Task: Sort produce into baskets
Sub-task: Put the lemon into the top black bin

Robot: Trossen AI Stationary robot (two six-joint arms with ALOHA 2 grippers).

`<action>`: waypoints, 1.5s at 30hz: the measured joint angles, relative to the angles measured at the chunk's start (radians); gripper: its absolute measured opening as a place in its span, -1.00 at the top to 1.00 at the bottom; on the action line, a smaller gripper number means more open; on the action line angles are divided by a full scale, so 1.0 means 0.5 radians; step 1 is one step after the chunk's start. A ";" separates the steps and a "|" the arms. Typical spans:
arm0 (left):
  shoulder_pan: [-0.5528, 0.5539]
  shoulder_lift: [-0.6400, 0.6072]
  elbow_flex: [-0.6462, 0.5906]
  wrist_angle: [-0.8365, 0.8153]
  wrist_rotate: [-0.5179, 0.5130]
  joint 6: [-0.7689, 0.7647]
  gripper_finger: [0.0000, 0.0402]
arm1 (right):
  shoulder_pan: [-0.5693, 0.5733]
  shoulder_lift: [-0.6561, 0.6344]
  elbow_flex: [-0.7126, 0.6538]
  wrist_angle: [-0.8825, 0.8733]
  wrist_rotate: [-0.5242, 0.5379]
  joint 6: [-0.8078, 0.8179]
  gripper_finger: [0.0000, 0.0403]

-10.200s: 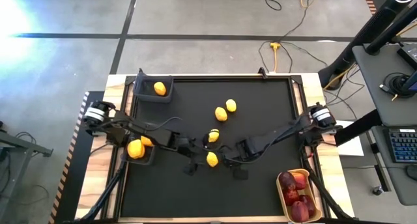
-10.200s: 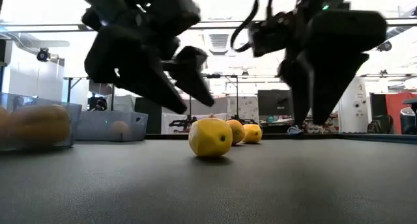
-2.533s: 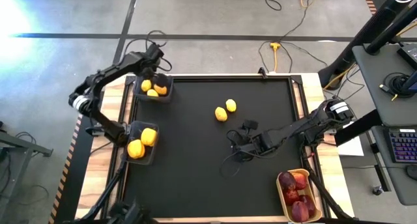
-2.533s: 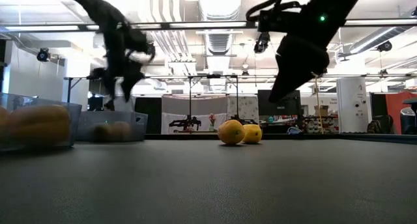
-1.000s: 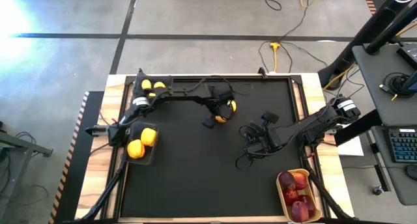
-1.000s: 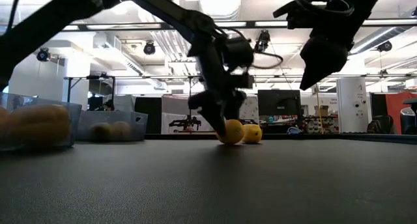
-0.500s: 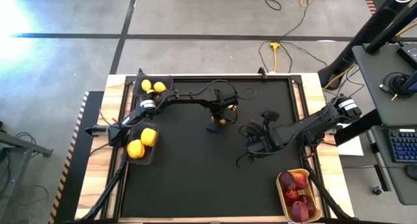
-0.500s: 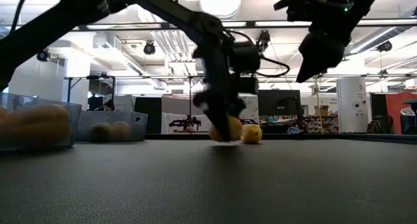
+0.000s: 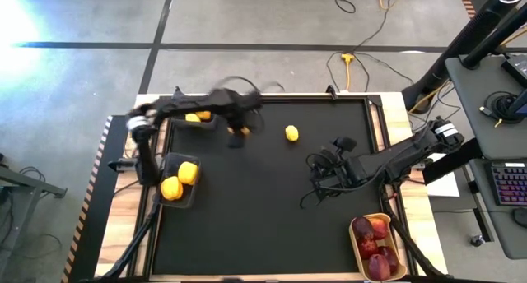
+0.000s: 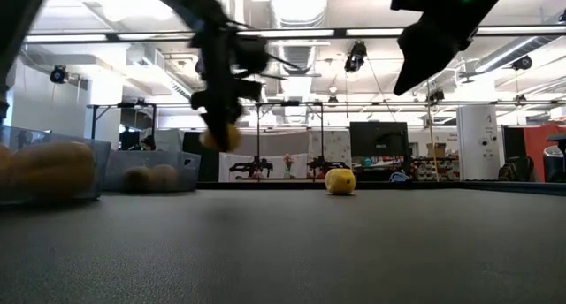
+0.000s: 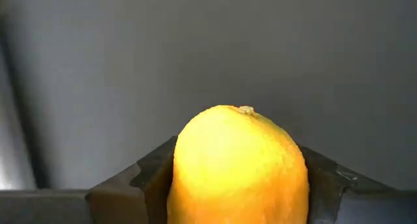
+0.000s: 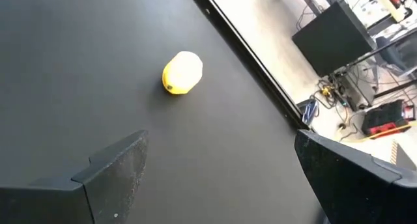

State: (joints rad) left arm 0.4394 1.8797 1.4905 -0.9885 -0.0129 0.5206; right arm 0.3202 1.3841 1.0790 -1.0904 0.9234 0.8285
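Observation:
My left gripper (image 9: pixel 239 135) is shut on a yellow lemon (image 11: pixel 238 165) above the far left part of the table, beside the far dark bin (image 9: pixel 212 123), which holds lemons. A second dark bin (image 9: pixel 194 199) at the left edge holds two yellow pieces (image 9: pixel 171 187). One lemon (image 9: pixel 291 133) lies on the mat at the far middle and also shows in the right wrist view (image 12: pixel 182 72). My right gripper (image 9: pixel 325 172) is open and empty, raised right of centre. Dark red fruits (image 9: pixel 372 248) lie in the tan tray (image 9: pixel 356 254). My left gripper pinches the lemon by its two opposite sides (image 11: pixel 186 178) between its two fingers. The lemon's nub end (image 11: pixel 245 109) points away from the wrist. In the low view the lemon (image 10: pixel 212 138) hangs lifted clear of the table.
The black mat (image 9: pixel 263 225) is bare across its middle and near part. The tan tray sits at the near right corner. Cables hang from both arms. A desk with a keyboard (image 9: pixel 510 184) stands beyond the table's right edge.
My left gripper has shut on one of the two lemons at the far middle, lifted it clear and carried it toward the table's left edge, up to the far bin. The other lemon has stayed where it was. My right gripper has kept about still.

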 joint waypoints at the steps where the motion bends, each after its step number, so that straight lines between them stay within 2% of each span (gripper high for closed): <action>1: 0.073 -0.094 -0.099 0.074 -0.055 -0.021 -0.05 | 0.000 0.005 -0.001 0.014 0.003 -0.015 -0.87; 7: 0.553 -0.620 -0.510 0.568 -0.223 -0.323 -0.08 | 0.000 0.018 -0.003 0.070 0.044 -0.053 -0.87; 10: 0.790 -0.729 -0.594 0.598 -0.488 -0.499 -0.08 | -0.004 0.019 -0.004 0.077 0.046 -0.057 -0.87; 12: 0.938 -0.743 -0.603 0.577 -0.727 -0.634 -0.08 | -0.005 0.022 -0.007 0.089 0.046 -0.057 -0.87; 13: 1.017 -0.738 -0.614 0.555 -0.780 -0.681 -0.08 | -0.005 0.022 -0.008 0.096 0.045 -0.058 -0.87; 15: 1.142 -0.714 -0.640 0.517 -0.692 -0.737 -0.09 | -0.005 0.022 -0.008 0.107 0.046 -0.071 -0.87; 17: 1.225 -0.696 -0.671 0.525 -0.499 -0.823 -0.09 | -0.005 0.022 -0.008 0.108 0.044 -0.072 -0.87; 19: 1.276 -0.663 -0.707 0.527 -0.427 -0.910 -0.09 | -0.005 0.022 -0.009 0.111 0.044 -0.072 -0.87; 26: 1.312 -0.545 -0.769 0.513 -0.447 -1.031 -0.13 | -0.005 0.023 -0.015 0.112 0.040 -0.072 -0.87; 32: 1.317 -0.462 -0.776 0.483 -0.483 -1.035 -0.32 | -0.005 0.023 -0.015 0.113 0.039 -0.072 -0.87; 39: 1.307 -0.513 -0.763 0.450 -0.471 -1.009 -0.51 | -0.005 0.023 -0.016 0.113 0.037 -0.077 -0.87; 41: 1.297 -0.548 -0.712 0.385 -0.437 -1.008 -0.52 | -0.005 0.023 -0.016 0.113 0.037 -0.082 -0.87; 45: 1.249 -0.644 -0.575 0.285 -0.187 -1.008 -0.52 | -0.005 0.023 -0.016 0.114 0.035 -0.083 -0.87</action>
State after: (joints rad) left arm 1.0638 1.5579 1.2029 -0.8459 -0.1066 0.0164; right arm 0.3180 1.3956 1.0710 -1.0336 0.9409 0.7868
